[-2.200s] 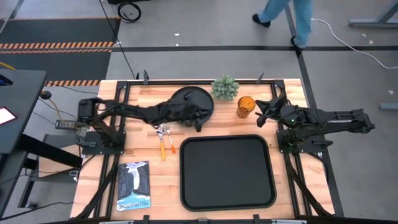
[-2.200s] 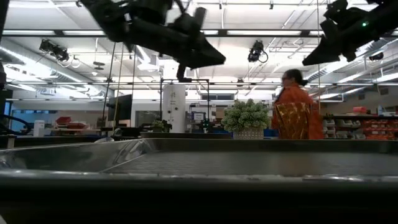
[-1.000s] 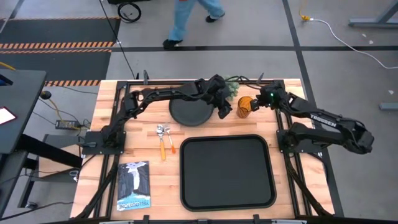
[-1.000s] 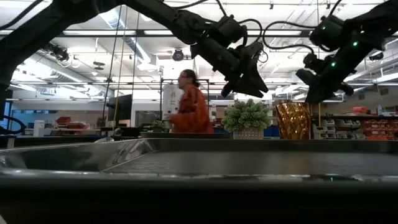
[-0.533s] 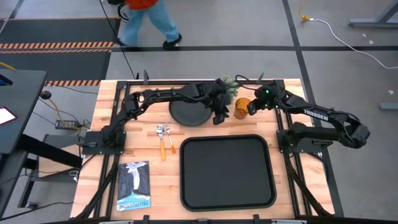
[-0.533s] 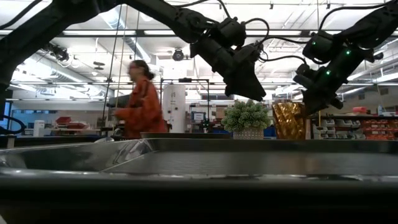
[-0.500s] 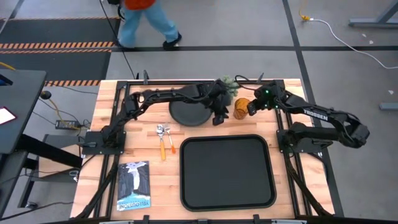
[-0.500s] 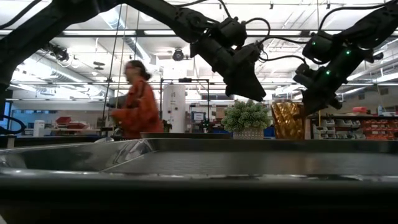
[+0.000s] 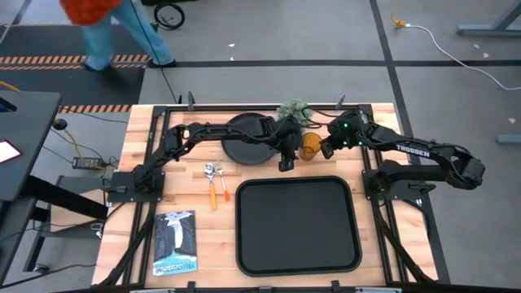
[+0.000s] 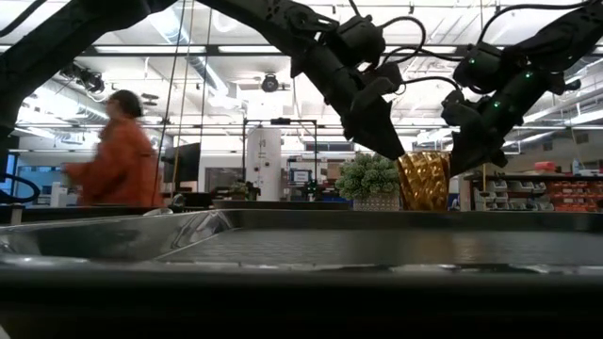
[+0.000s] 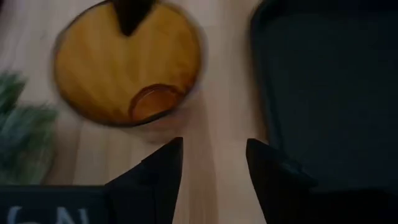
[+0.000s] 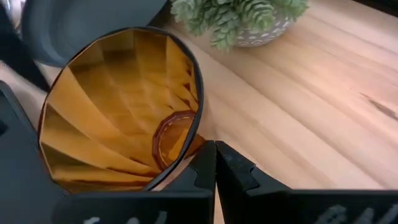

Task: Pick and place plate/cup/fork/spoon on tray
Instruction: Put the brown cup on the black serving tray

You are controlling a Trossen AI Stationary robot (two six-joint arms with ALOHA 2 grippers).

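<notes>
tray sits nearest, middle of the table, nothing on it.

fork and spoon lie side by side just left of the tray, handles toward me, metal ends away. Untouched.

Behind the tray's far edge is where both arms meet. cup is near the tray's far rim, slightly right of centre. right gripper doesn't have it: fingers shut together outside the cup, beside its wall — right wrist view shows the cup tipped toward that camera, mouth open to it. Low view has the cup upright-ish, bottom hidden behind the tray rim, so can't say if it's off the wood.

left gripper is just left of the cup, fingers apart, holding nothing. In its wrist view the cup is ahead of the fingers, tray edge alongside.

Key relation: tray lies directly toward me from the cup, short haul, neither arm holds the cup yet.

plate farther back-left, partly under the left arm. Plant at the far edge.
</notes>
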